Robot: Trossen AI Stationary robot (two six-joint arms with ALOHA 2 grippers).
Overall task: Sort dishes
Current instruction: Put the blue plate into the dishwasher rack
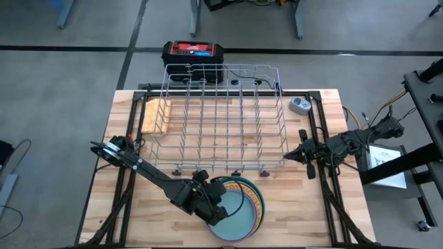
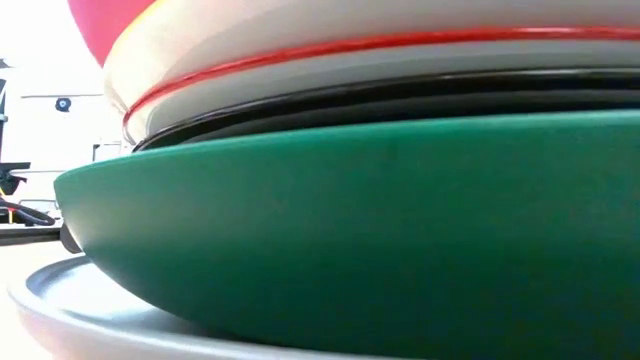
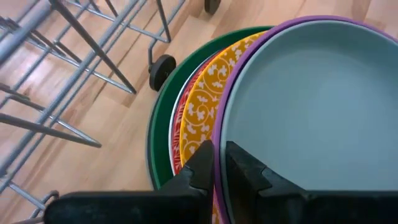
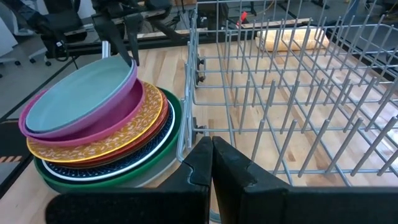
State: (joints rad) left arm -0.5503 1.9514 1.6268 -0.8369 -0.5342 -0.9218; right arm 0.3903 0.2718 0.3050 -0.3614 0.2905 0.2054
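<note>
Picking first plate: left gripper (image 3: 219,163) pinching rims of blue plate (image 3: 311,106) and purple plate (image 4: 118,106) atop stack. Next, lifting clear toward rack (image 1: 221,117). Right gripper (image 4: 211,155) closed, empty, waiting beside rack.

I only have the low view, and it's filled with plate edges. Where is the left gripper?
Observer: The left gripper is shut on the rim of the purple plate, near the top of the stack.
Operator: Anything in that plate?
Observer: A pale blue plate nests inside it.
Operator: And the right arm?
Observer: The right gripper, shut, sits beside the right end of the wire dish rack.
</note>
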